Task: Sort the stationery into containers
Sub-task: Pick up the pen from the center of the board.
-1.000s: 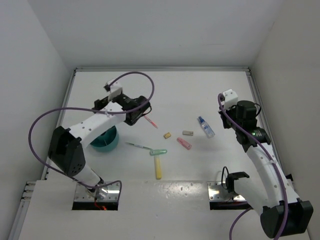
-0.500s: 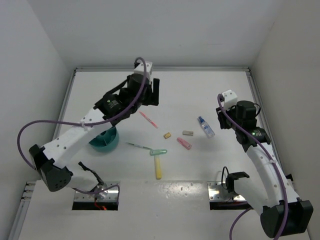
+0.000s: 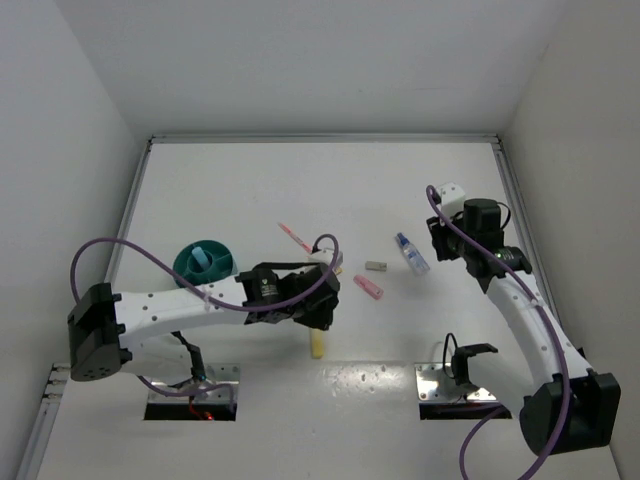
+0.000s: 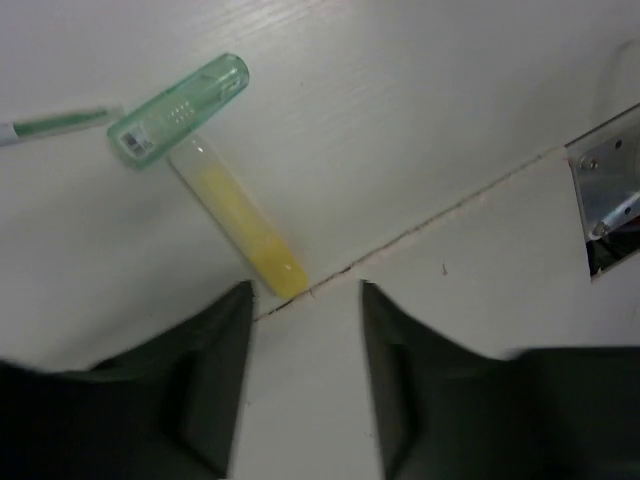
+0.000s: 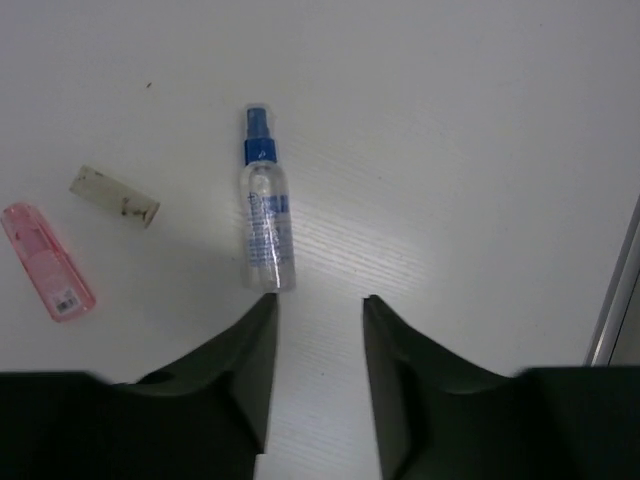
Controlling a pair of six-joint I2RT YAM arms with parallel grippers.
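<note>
My left gripper (image 3: pixel 322 312) is open and empty, low over the table's front. In the left wrist view it (image 4: pixel 305 300) hangs just short of the near end of the yellow marker (image 4: pixel 240 225). The light-green marker (image 4: pixel 180 110) lies across that marker's far end, with a thin green pen (image 4: pixel 50 125) to its left. Only the yellow marker's tip (image 3: pixel 317 346) shows from above. My right gripper (image 5: pixel 318 300) is open, just to the right of the clear blue-capped bottle (image 5: pixel 265 215). A tan eraser (image 5: pixel 115 195) and the pink marker (image 5: pixel 48 262) lie to its left. The teal cup (image 3: pixel 205 262) stands at the left.
A pink-red pen (image 3: pixel 295 237) lies behind my left arm. The seam of the table's front strip (image 4: pixel 420 230) runs under my left gripper, with a metal base plate (image 4: pixel 610 195) to its right. White walls close in the table.
My left arm has swung from the back of the table down to the front, over the yellow marker, uncovering the teal cup. My right gripper has edged down.
</note>
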